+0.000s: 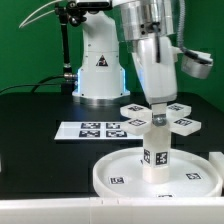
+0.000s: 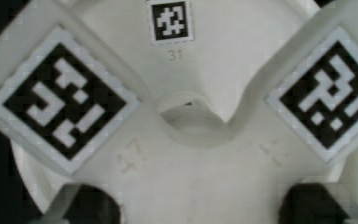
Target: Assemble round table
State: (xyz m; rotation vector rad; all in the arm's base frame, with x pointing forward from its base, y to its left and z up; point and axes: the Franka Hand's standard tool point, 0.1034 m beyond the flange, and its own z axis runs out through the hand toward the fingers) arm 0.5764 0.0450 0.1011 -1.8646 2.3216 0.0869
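Observation:
The large rimmed round disc (image 1: 110,172) lies flat at the front of the black table. The short cylinder leg (image 1: 156,152) stands upright at the disc's centre. The cross-shaped four-arm piece (image 1: 182,122) sits level on top of the leg, tags facing up. My gripper (image 1: 157,106) comes straight down onto the cross's middle. In the wrist view the cross-shaped piece (image 2: 194,140) fills the frame, with two tagged arms spreading out. My gripper (image 2: 202,206) has its dark fingertips (image 2: 91,205) on either side of the cross's middle, shut on it.
The marker board (image 1: 92,129) lies flat behind the disc at the exterior view's left. The robot's white base (image 1: 100,68) stands at the back. A raised white edge (image 1: 216,160) shows at the exterior view's right, beside the disc.

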